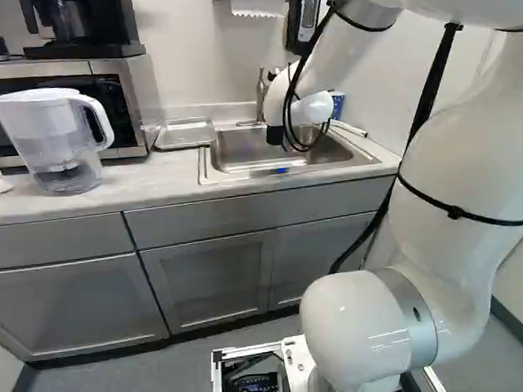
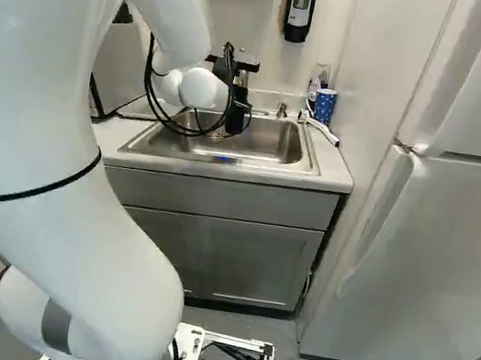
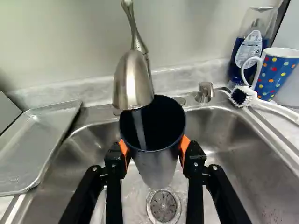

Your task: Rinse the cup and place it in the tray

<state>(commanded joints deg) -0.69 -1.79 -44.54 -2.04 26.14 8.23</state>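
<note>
One cup (image 3: 158, 165) clears the sink's edges (image 3: 243, 135) (faucet (image 3: 133, 84) close).

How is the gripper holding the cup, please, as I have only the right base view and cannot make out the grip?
Observer: The wrist view shows the gripper shut on the metal cup, one orange pad against each side.
Operator: Thank you; is any water reaching it?
Observer: Yes, a thin stream falls from the faucet into the cup's open mouth.
Operator: And where would I find the tray, please?
Observer: The metal tray lies beside the sink, on the side towards the microwave.
</note>
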